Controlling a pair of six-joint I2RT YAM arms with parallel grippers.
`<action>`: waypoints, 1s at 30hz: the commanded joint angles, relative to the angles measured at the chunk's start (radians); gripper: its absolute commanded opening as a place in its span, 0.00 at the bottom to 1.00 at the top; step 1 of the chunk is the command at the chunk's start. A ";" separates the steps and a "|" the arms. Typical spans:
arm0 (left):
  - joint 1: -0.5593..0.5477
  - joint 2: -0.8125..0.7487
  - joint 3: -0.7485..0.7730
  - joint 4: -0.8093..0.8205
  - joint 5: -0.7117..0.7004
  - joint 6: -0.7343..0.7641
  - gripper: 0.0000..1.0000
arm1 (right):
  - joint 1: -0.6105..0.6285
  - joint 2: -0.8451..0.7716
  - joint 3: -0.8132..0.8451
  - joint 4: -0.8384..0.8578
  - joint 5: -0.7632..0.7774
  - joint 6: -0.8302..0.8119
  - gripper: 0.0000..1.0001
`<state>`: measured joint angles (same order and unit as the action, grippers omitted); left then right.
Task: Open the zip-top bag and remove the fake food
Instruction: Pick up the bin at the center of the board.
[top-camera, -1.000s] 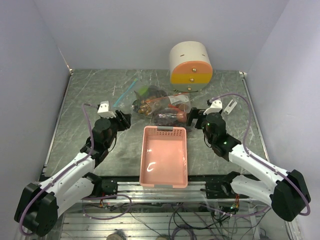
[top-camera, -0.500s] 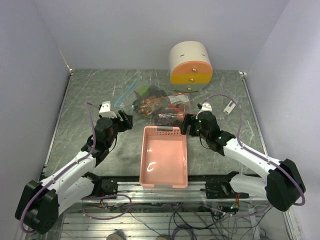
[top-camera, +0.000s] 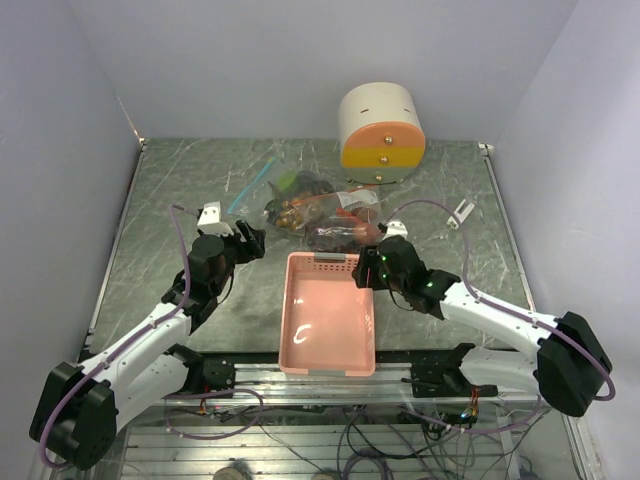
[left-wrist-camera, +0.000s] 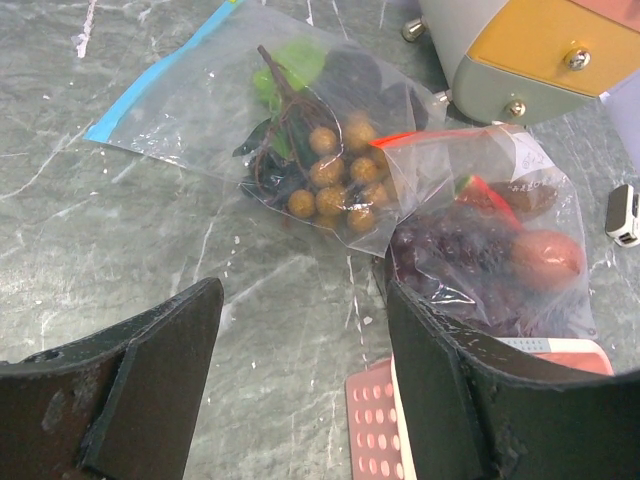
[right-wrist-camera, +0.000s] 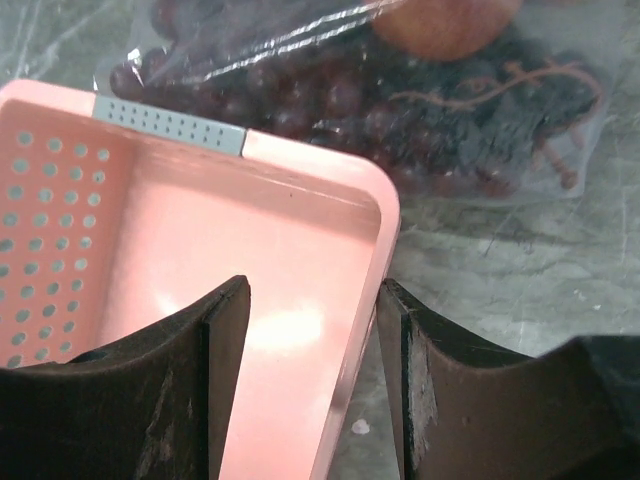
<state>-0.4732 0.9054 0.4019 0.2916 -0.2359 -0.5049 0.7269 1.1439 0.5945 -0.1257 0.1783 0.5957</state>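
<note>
Glistening crinkled bag (left-wrist-camera: 520, 190) of beaded purple grapes (left-wrist-camera: 450, 258) beside perforated pink basket (left-wrist-camera: 372, 420)

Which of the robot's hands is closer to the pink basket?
Right. The right hand straddles the basket's far right rim. The left hand sits off its far left corner.

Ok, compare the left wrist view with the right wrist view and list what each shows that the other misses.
Left wrist only: the tan-brown grape bunch and green piece in the blue-zipped bag, plus the cream and orange container behind it.
Right wrist only: the inside floor of the pink basket.
Both: the dark purple grape bunch and a reddish-orange fruit in a second clear bag, a corner of the basket, and the grey marbled table.
</note>
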 joint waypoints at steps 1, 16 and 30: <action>-0.007 -0.006 0.038 -0.003 0.007 0.008 0.77 | 0.069 0.034 0.019 -0.072 0.099 0.044 0.54; -0.010 0.005 0.040 0.003 0.024 0.009 0.73 | 0.112 0.009 0.043 -0.141 0.153 0.060 0.11; -0.011 -0.008 0.039 -0.007 0.004 0.013 0.73 | 0.102 0.042 0.189 -0.165 0.158 -0.002 0.00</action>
<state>-0.4751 0.9089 0.4030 0.2859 -0.2317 -0.5045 0.8326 1.1767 0.7132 -0.3050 0.3222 0.6186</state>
